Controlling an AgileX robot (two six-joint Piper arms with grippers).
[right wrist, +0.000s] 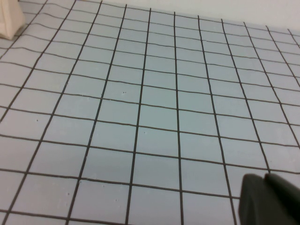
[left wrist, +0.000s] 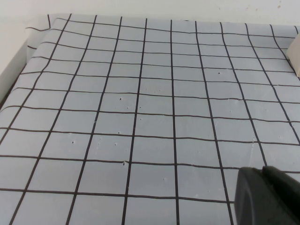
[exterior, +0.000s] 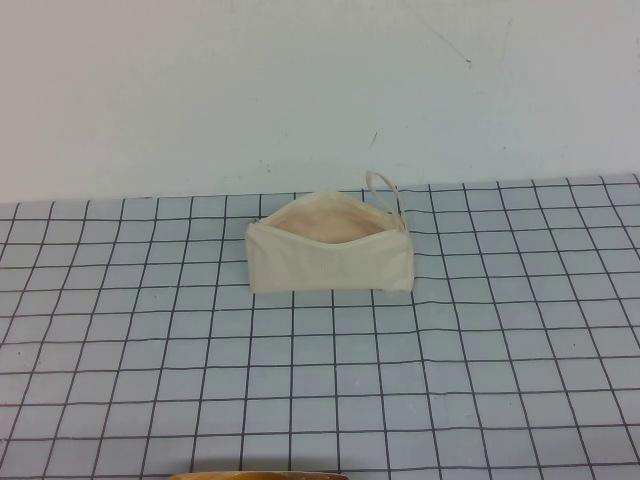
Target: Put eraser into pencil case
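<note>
The cream-white pencil case (exterior: pixel 330 258) lies near the middle of the gridded mat, its zip mouth open and showing pinkish-beige lining, with a cord loop (exterior: pixel 382 186) at its right end. The eraser is not in view in any frame. Neither arm shows in the high view. My left gripper (left wrist: pixel 263 171) hovers over bare mat, its dark fingers pressed together and holding nothing; an edge of the pencil case (left wrist: pixel 296 56) shows far off. My right gripper (right wrist: pixel 265 177) is likewise shut and empty over bare mat, with a corner of the pencil case (right wrist: pixel 9 18) far from it.
A blue-grey mat with black grid lines (exterior: pixel 480 340) covers the table up to a white wall (exterior: pixel 300 80) behind. A thin tan-brown edge (exterior: pixel 260 476) shows at the bottom of the high view.
</note>
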